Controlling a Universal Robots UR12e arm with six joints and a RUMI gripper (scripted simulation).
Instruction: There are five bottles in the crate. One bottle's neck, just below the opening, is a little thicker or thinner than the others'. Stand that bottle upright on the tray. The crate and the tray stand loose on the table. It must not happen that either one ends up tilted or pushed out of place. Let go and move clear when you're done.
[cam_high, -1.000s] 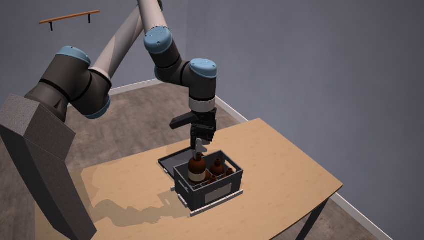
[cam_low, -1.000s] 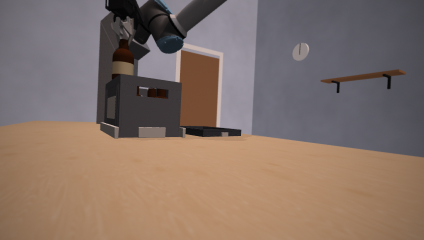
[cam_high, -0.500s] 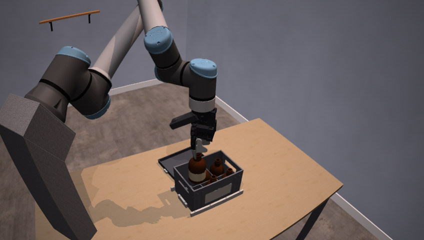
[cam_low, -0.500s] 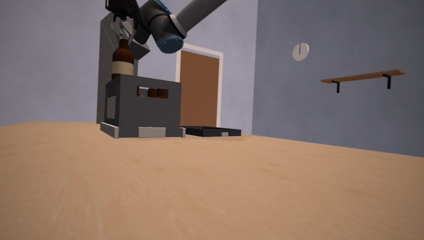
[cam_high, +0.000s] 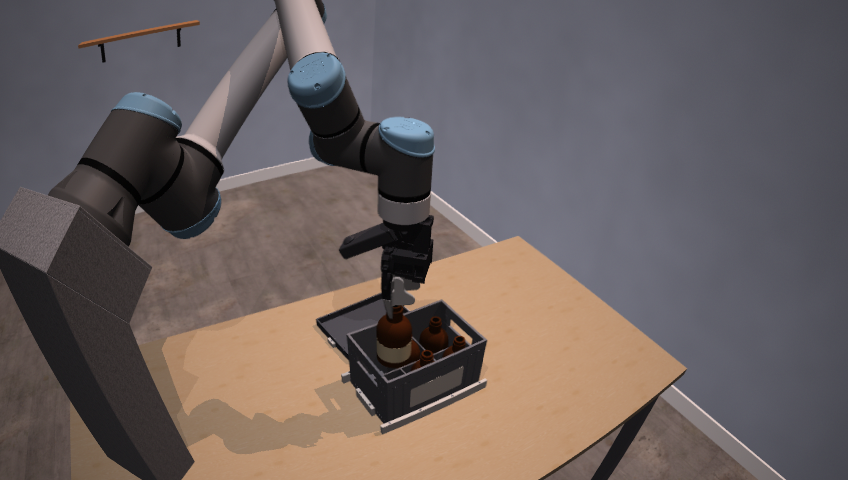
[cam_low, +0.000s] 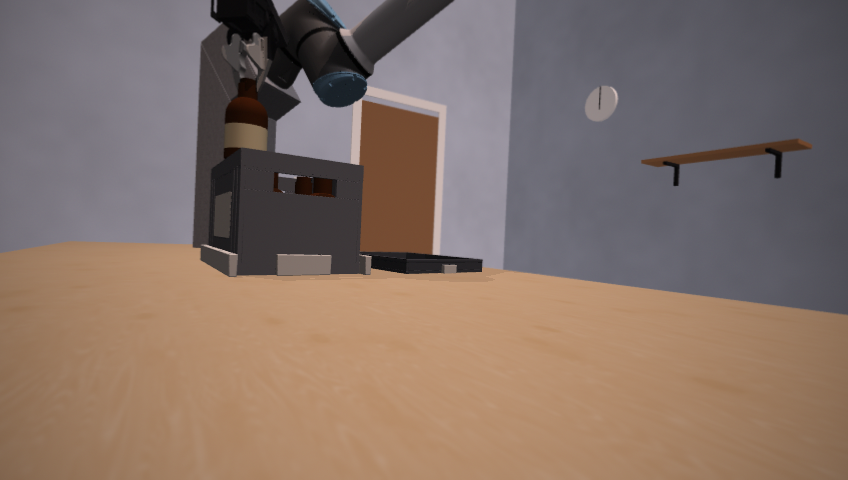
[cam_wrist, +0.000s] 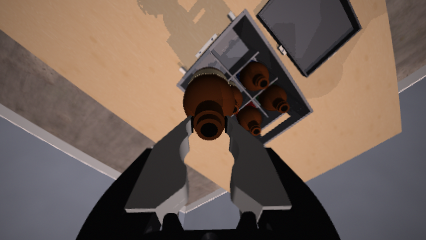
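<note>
A wooden worktop (cam_high: 571, 333) (cam_low: 416, 368) (cam_wrist: 370, 115) carried the crate (cam_high: 399, 386) (cam_low: 297, 228) (cam_wrist: 306, 106). Above it, the claw (cam_high: 397, 304) (cam_low: 245, 74) (cam_wrist: 209, 117) gripped a bottle (cam_high: 393, 333) (cam_low: 245, 121) (cam_wrist: 205, 97) by its neck, apparently upright; lifting straight past the crate's rim best avoided dragging it.

Across the top and exterior views, no change can be made out between the earlier pictures and now: no visible shift in the claw (cam_high: 393, 310) (cam_low: 248, 79) (cam_wrist: 209, 124), in the brown bottle (cam_high: 393, 333) (cam_low: 245, 113) (cam_wrist: 207, 97) at its tips, or in the crate (cam_high: 392, 407) (cam_low: 297, 226) (cam_wrist: 294, 91) and the tray (cam_high: 357, 318) (cam_low: 428, 265) (cam_wrist: 315, 30). The wrist view has no earlier picture to compare, so any change seen only from there cannot be told.
</note>
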